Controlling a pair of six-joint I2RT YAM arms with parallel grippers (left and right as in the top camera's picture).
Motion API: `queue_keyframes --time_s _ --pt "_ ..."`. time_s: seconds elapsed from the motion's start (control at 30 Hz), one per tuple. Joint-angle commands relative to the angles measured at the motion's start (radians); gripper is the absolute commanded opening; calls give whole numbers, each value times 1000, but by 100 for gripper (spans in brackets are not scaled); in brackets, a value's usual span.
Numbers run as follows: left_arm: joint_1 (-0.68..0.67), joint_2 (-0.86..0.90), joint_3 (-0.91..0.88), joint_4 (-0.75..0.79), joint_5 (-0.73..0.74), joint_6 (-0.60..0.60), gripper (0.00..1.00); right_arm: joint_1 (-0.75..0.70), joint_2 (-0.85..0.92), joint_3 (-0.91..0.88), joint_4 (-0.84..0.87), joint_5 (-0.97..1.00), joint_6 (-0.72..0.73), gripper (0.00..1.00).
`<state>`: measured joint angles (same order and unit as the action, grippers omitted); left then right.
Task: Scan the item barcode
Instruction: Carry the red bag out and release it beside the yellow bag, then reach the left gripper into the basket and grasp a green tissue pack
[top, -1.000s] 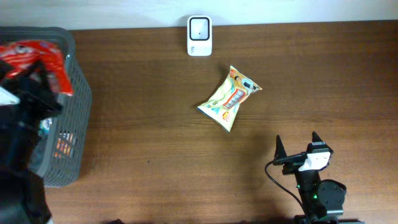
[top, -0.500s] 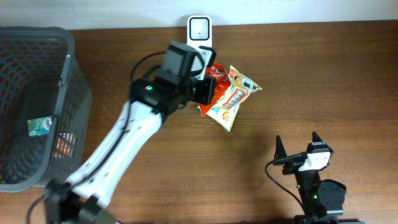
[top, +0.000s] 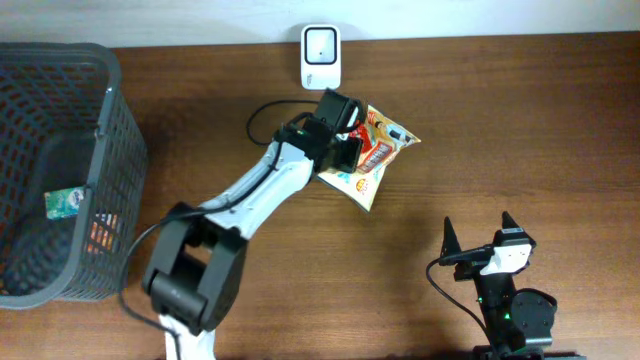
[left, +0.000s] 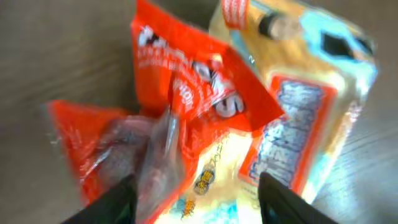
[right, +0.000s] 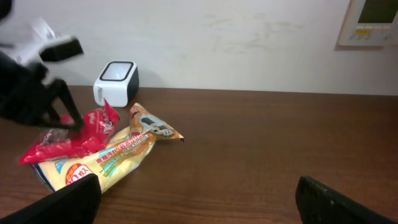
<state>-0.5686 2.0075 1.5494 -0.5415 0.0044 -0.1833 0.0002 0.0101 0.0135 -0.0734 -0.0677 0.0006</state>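
Note:
A red snack packet (left: 186, 106) lies on top of a yellow snack packet (left: 311, 112), just below the white barcode scanner (top: 321, 57) at the table's far edge. My left gripper (top: 346, 132) hovers right over the red packet (top: 357, 127), jaws spread wide on either side of it, not pinching it. The right wrist view shows the red packet (right: 81, 134) draped over the yellow one (right: 112, 155), beside the scanner (right: 116, 81). My right gripper (top: 477, 226) stands open near the front right, nothing between its fingers.
A dark mesh basket (top: 110, 120) fills the left edge, holding a green packet (top: 62, 203) and an orange item (top: 100, 235). The left arm stretches diagonally from the front left to the packets.
The left arm swung from the basket to the scanner area carrying the red packet. Its jaws then opened, and the red packet now rests on the yellow one.

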Motion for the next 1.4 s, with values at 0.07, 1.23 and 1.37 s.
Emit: queue_keyframes --time_s 0.07,1.23,1.37 --pt "127 -473 117 -199 -105 113 71 5 -6 -8 -2 9 7 98" --pt "1192 57 58 -222 78 -182 45 5 -7 -8 -2 9 7 98" --pt "1138 57 54 -232 -40 -163 48 5 -7 -8 -2 9 7 98"
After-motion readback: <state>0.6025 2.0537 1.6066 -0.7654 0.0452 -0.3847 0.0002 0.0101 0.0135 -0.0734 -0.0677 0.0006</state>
